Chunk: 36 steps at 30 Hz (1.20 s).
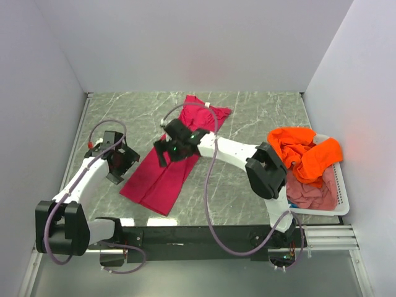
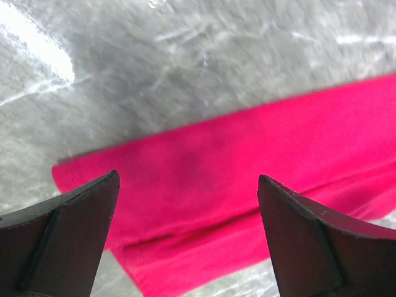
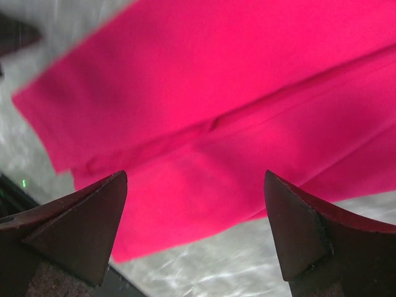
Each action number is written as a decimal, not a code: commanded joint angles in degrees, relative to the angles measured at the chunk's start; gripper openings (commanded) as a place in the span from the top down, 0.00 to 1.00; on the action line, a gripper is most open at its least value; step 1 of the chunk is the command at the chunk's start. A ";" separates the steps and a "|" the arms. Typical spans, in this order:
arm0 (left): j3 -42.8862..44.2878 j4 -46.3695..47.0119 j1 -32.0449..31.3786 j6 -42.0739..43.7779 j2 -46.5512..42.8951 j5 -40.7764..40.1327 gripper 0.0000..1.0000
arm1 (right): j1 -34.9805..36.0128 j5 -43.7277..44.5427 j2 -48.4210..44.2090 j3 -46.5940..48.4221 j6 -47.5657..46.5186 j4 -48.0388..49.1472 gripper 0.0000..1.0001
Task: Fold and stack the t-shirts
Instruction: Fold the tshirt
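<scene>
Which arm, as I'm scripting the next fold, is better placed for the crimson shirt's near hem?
Probably left: left gripper is open beside that hem; right gripper hovers over the crimson shirt, mid-length.

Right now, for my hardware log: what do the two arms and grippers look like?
Both the left arm and right arm have white links with bulky black joints and a looping grey-purple cable each. The left gripper and right gripper carry dark, wedge-shaped fingers tapering to points.

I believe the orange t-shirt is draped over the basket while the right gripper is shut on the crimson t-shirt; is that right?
Not quite: the right gripper is open, its jaws spread above the crimson t-shirt, as the right wrist view shows. The orange t-shirt is indeed draped over the basket.
</scene>
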 commanded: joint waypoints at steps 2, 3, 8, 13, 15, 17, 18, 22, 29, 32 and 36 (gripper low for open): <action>-2.87 6.45 2.05 -1.51 -1.01 4.82 0.01 | 1.99 -0.30 -2.41 -1.79 2.54 0.61 0.03; -3.22 6.81 2.05 -1.69 -0.92 4.82 0.01 | 1.99 -1.09 -2.06 -3.36 2.89 0.78 0.03; -3.13 5.49 2.05 -1.43 -2.06 2.80 0.01 | 1.82 -4.17 -0.13 -7.24 2.46 2.63 0.03; -4.54 6.81 2.05 -0.46 -4.96 2.62 0.01 | 0.94 -3.21 -0.56 -11.10 1.93 2.36 0.03; -4.72 6.72 2.05 -0.20 -5.84 3.15 0.01 | -0.11 -3.29 -1.87 -14.78 1.84 2.89 0.03; -4.80 6.55 1.96 0.24 -6.45 3.41 0.01 | -1.08 -2.94 -3.36 -17.51 1.84 3.51 0.03; -4.89 6.46 1.96 0.51 -6.71 3.50 0.00 | -1.69 -2.94 -3.89 -20.23 1.93 3.86 0.03; -4.98 5.93 1.35 1.65 -8.12 3.50 0.01 | -6.52 -2.42 -6.62 -26.31 2.37 5.43 0.03; -6.12 4.35 -0.67 2.00 -8.56 3.59 0.00 | -12.07 -4.96 -10.14 -31.51 0.96 7.46 0.04; -6.03 3.73 -1.03 1.74 -8.56 2.89 0.01 | -9.98 -6.28 -10.49 -28.45 -0.97 6.85 0.03; -5.07 3.03 -1.03 1.65 -8.48 1.32 0.01 | -4.01 -3.56 -10.14 -20.88 -1.24 3.69 0.02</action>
